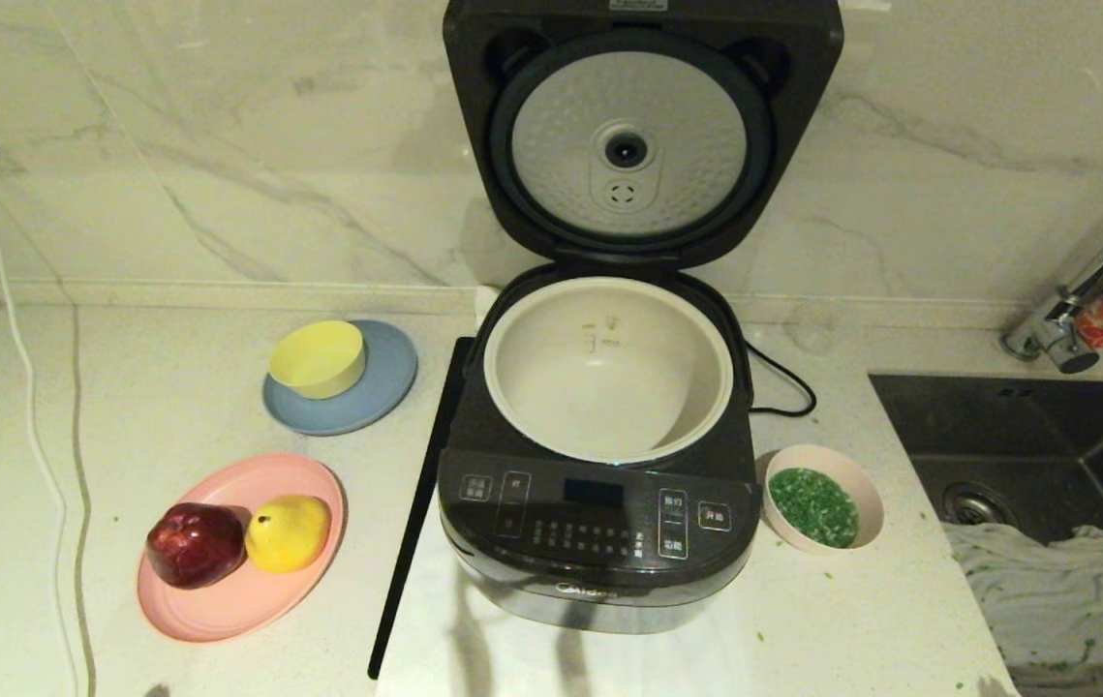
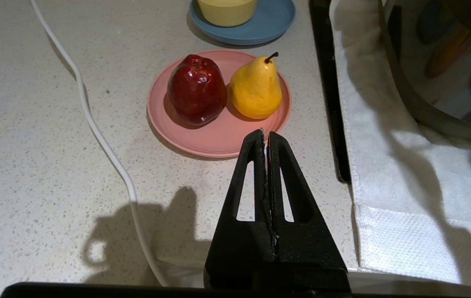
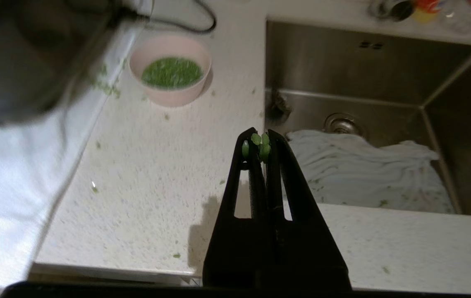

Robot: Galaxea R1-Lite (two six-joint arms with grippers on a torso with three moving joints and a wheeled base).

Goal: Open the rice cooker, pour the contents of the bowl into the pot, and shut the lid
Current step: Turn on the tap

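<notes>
- The rice cooker (image 1: 599, 523) stands mid-counter on a white cloth (image 2: 384, 165), its lid (image 1: 643, 136) swung fully up against the marble wall, dimpled silver disc facing forward.
- The pot (image 1: 609, 373) sits in the cooker, off-white and holding nothing.
- The sink (image 3: 384, 82) lies at the robot's right with a crumpled cloth (image 3: 367, 165) inside it.
- A pink plate (image 2: 218, 136) carries a red apple (image 2: 196, 89) and a yellow pear (image 2: 256, 87), touching.
- A yellow bowl (image 1: 317, 358) rests on a blue plate (image 1: 386, 387).
- The bowl (image 1: 824, 499) stands just beside the cooker's front right corner, between cooker and sink, holding the contents (image 1: 812, 505), green bits.
- The left gripper (image 2: 266, 134) hangs near the pink plate's rim, fingers pressed together.
- The right gripper (image 3: 260, 136) hangs over the counter edge by the sink, fingers pressed together, green flecks stuck at the tips.
</notes>
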